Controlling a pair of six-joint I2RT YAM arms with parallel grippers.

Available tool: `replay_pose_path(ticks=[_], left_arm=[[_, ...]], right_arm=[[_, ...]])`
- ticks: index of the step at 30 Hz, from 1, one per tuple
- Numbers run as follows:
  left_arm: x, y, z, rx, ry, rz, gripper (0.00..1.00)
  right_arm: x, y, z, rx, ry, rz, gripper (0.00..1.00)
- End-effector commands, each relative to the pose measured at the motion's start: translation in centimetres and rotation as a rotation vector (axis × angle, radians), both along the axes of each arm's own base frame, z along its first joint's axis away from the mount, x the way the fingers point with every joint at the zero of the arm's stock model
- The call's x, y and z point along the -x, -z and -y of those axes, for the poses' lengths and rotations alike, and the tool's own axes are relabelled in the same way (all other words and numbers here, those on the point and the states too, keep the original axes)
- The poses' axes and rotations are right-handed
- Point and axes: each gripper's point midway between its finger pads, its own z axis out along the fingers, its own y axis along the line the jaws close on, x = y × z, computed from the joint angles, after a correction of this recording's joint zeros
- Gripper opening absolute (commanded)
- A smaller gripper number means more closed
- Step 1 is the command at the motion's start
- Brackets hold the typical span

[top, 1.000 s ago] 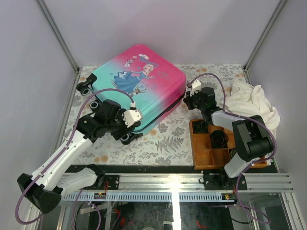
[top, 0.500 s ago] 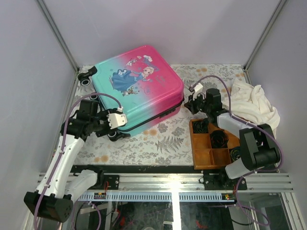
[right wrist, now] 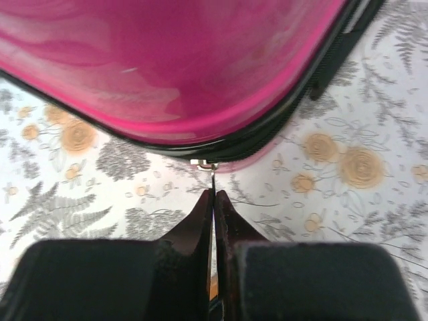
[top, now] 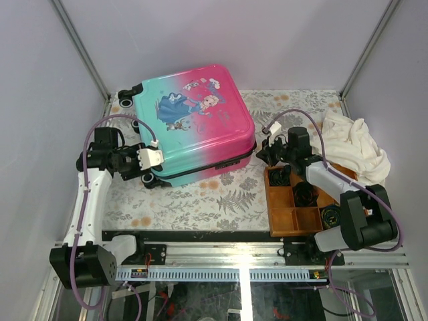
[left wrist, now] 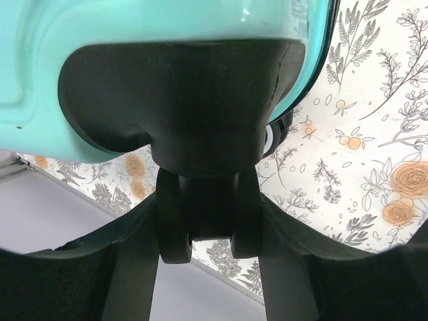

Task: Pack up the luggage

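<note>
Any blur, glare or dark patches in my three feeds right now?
Top view: sharp, evenly lit, glare on the front rail. Left wrist view: the black wheel of the luggage is dark, little detail. Right wrist view: pink shell soft, smeared reflections; zipper pull at the pincer tips sharper.

Brown wooden compartment tray [top: 271, 207] lies flat on the counter [top: 200, 200], which carries a pale covering printed with grey ferns and orange flowers. Several of the tray's compartments hold black coiled items [top: 305, 194]; their exact kind cannot be told. One compartment on the tray's left side shows bare wood. A crumpled white cloth [top: 354, 144] lies heaped at the tray's far right corner, apparently touching it. A silver aluminium rail [top: 221, 253] runs just in front of the tray. Plain grey walls [top: 200, 33] stand behind and to both sides of it.
</note>
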Motion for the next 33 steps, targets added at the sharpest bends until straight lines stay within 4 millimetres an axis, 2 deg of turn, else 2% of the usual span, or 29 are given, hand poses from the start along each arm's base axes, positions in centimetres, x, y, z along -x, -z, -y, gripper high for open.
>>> replay_pose_path(ticks=[1, 4, 7, 11, 17, 20, 27, 30, 33], left_arm=[[-0.7, 3.1, -4.1, -0.15, -0.054, -0.041, 0.0], [-0.5, 3.6, -4.7, -0.159, -0.06, -0.052, 0.0], [-0.4, 3.8, -5.1, -0.155, -0.059, -0.057, 0.0], [-0.3, 4.1, -5.3, -0.161, -0.038, -0.056, 0.0], [-0.7, 4.4, -5.4, -0.16, -0.024, -0.068, 0.0], [-0.8, 4.6, -5.6, -0.169, -0.012, -0.068, 0.0], [-1.6, 5.0, -5.5, -0.157, 0.007, -0.069, 0.0], [-1.9, 5.0, -5.2, -0.133, 0.007, -0.075, 0.0], [-2.2, 4.3, -4.5, -0.088, -0.001, -0.062, 0.0]], right_arm=[[-5.7, -1.5, 5.2, 0.171, 0.227, 0.141, 0.0], [-6.8, -2.0, 6.7, 0.215, 0.254, 0.175, 0.0], [-7.0, -2.3, 7.9, 0.24, 0.258, 0.187, 0.0], [-8.0, -2.4, 8.1, 0.249, 0.243, 0.216, 0.0], [-11.7, -3.8, 5.7, 0.171, 0.17, 0.242, 0.0], [-12.5, -4.6, 4.5, 0.13, 0.12, 0.266, 0.0], [-14.3, -3.7, 1.8, 0.075, 0.032, 0.247, 0.0], [-14.5, -3.1, 0.4, 0.041, 0.007, 0.218, 0.0], [-13.5, -2.8, -1.3, 0.017, -0.032, 0.208, 0.0]])
